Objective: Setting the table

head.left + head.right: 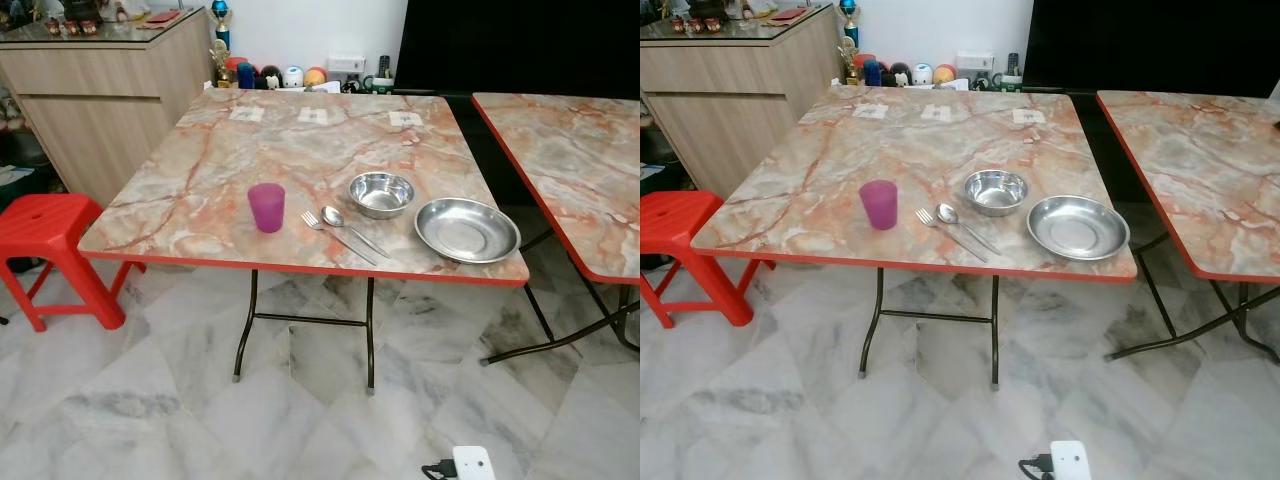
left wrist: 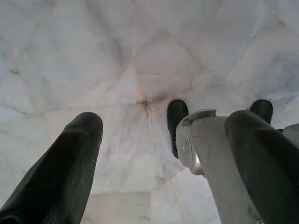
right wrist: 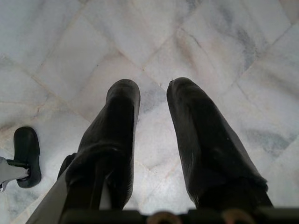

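Observation:
On a marble-patterned folding table (image 1: 290, 145) with a red edge, near its front, stand a purple cup (image 1: 266, 207), a fork (image 1: 337, 238) and a spoon (image 1: 352, 229) lying side by side, a small steel bowl (image 1: 381, 193) and a wide steel plate (image 1: 467, 230). Both arms hang idle over the marble floor. My left gripper (image 2: 166, 122) is open wide, with nothing between its fingers. My right gripper (image 3: 153, 86) is open by a narrow gap and holds nothing.
A red plastic stool (image 1: 48, 235) stands left of the table. A second marble-patterned table (image 1: 580, 160) is at the right. A wooden cabinet (image 1: 100, 90) is at the back left. A white plug adapter (image 1: 470, 463) lies on the floor in front.

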Tool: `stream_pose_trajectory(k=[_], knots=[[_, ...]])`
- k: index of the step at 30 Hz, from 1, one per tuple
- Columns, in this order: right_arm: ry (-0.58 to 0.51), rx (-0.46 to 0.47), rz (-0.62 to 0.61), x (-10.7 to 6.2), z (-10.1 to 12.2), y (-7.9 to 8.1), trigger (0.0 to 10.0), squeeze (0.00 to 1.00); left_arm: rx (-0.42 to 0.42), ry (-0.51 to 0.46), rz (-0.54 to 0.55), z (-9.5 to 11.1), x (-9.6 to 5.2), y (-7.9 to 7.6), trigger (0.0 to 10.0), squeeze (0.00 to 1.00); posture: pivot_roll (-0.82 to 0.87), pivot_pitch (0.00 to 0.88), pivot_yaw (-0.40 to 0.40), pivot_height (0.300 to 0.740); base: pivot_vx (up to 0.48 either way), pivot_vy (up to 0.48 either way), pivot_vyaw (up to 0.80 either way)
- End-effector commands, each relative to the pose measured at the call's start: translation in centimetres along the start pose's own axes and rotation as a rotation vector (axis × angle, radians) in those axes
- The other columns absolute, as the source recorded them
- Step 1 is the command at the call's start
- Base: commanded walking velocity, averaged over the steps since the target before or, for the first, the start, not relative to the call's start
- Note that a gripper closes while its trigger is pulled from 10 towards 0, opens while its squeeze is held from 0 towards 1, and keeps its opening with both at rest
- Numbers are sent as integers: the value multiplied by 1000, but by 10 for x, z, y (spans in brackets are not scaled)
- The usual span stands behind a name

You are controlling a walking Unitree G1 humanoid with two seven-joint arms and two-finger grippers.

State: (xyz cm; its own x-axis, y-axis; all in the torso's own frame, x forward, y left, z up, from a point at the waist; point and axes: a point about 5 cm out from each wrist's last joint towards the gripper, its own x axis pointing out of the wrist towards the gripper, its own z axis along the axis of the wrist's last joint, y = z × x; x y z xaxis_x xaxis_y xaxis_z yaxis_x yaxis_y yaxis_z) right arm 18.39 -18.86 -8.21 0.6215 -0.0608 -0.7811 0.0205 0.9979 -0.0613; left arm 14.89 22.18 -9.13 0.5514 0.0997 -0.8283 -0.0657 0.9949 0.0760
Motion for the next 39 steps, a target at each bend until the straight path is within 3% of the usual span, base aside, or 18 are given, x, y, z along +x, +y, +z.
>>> stream_pose_trajectory(k=[1,28,39], knots=[[36,263,1,5,15,-8,10000,0,-158,-14,31,19,3,14,10000,0,55,0,-31,740,0,0,0],[36,270,-9,5,15,-9,10000,0,-141,-8,16,16,3,11,10000,0,56,0,-35,740,0,0,0],[42,252,-7,5,15,-9,10000,0,-140,3,22,13,3,12,10000,0,56,0,-35,740,90,0,-447]])
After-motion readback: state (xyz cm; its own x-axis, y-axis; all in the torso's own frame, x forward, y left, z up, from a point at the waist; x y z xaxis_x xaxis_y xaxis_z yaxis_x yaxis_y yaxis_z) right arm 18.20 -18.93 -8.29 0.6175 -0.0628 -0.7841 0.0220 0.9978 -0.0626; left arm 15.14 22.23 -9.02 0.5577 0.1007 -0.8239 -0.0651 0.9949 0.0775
